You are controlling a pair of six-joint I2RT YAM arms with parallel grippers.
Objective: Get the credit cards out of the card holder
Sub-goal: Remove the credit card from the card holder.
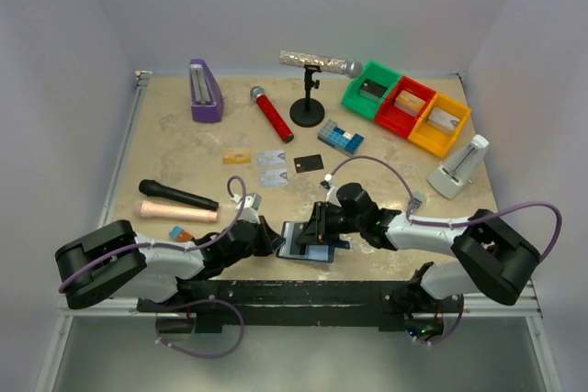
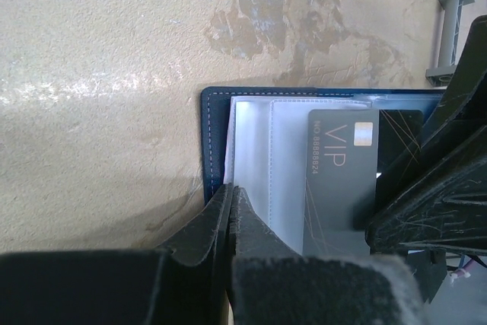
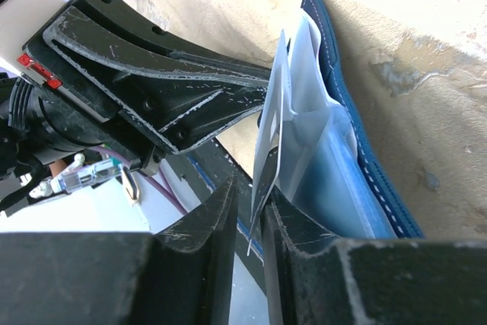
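The card holder [image 1: 308, 247] lies open near the table's front edge, between my two grippers. My left gripper [image 1: 273, 238] is shut on its left edge, at the blue cover [image 2: 215, 135] and pale pockets. A grey VIP card [image 2: 338, 180] sticks out of a pocket. My right gripper [image 1: 323, 227] is over the holder's middle. Its jaws stand slightly apart around this card's edge [image 3: 268, 142], which rests against one finger, beside the holder's blue rim [image 3: 358, 135]. A gold card [image 1: 237, 157], two silver cards [image 1: 271, 157] [image 1: 272, 176] and a dark card [image 1: 309, 162] lie on the table farther back.
A small orange-and-blue block [image 1: 181, 234], a beige cylinder [image 1: 175, 212] and a black microphone [image 1: 177, 195] lie to the left. Farther back are a red microphone [image 1: 272, 114], a mic stand [image 1: 308, 103], a purple metronome [image 1: 205, 91], a blue-and-white brick block [image 1: 341, 137] and green, red and yellow bins [image 1: 407, 107].
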